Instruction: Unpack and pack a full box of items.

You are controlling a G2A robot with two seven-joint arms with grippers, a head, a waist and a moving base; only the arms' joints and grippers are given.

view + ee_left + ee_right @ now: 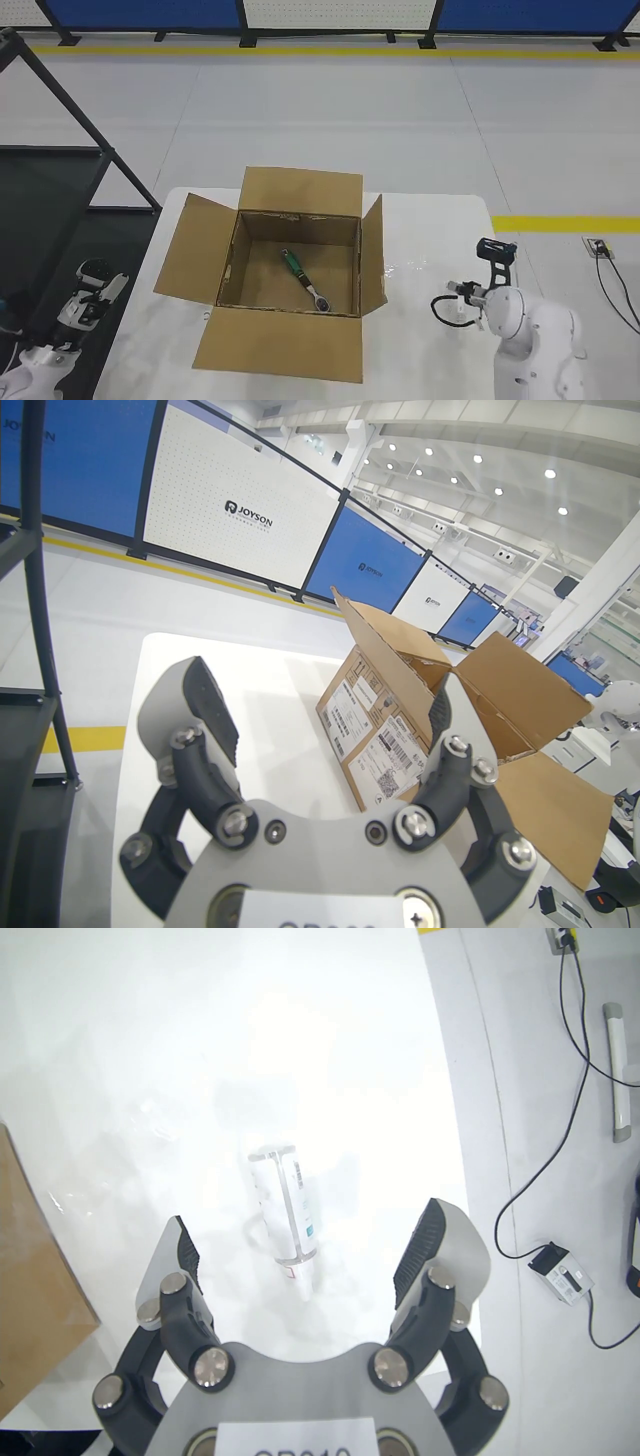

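Box holds a ratchet. Left gripper and right gripper both gape wide, empty. I worry the slick tube facing the right one rolls away if I pinch off-centre.

Blue and white partition panels are lined up at 12 o'clock, behind a yellow floor line. A black rack is seen at 9, a floor socket at 3.

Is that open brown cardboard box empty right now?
No, a green-handled metal ratchet wrench lies on the floor of the open brown cardboard box.
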